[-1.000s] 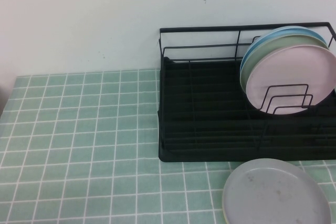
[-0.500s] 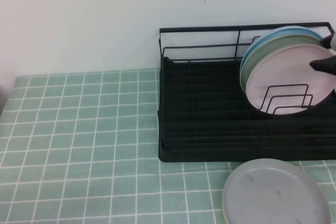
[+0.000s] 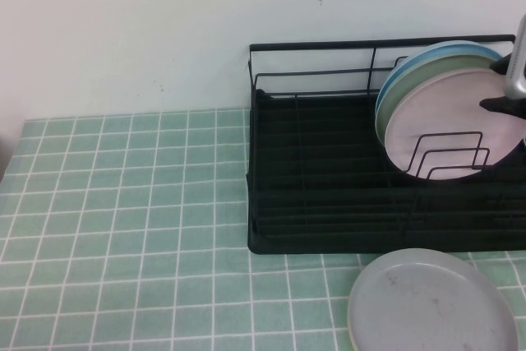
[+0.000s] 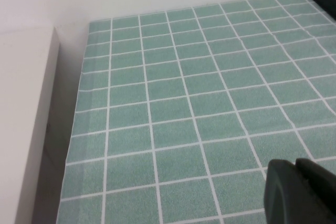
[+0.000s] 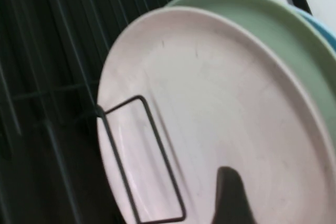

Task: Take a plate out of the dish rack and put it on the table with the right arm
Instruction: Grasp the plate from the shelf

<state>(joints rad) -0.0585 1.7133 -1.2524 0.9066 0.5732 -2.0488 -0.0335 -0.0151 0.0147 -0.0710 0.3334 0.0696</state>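
the grey-lavender plate (image 3: 433, 302) lies flat on the table (image 3: 123, 203). beyond it the pale pink plate (image 3: 448, 125) stands upright in the dish rack (image 3: 329, 178). the right gripper (image 3: 503, 104) has pushed further in against the pink plate's face, grip unclear; a grasp looks imminent. the left gripper (image 4: 299, 192) hovers over bare tiles, grip unclear.

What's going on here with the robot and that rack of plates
The right arm's gripper is at the right end of the dish rack, its black tip in front of the pale pink plate, which stands upright at the front of a stack with a mint-green plate and a light-blue one behind. The pink plate is not lifted yet. A grey-lavender plate already lies flat on the tiled table. The left gripper hangs over bare tiles, away from the rack.
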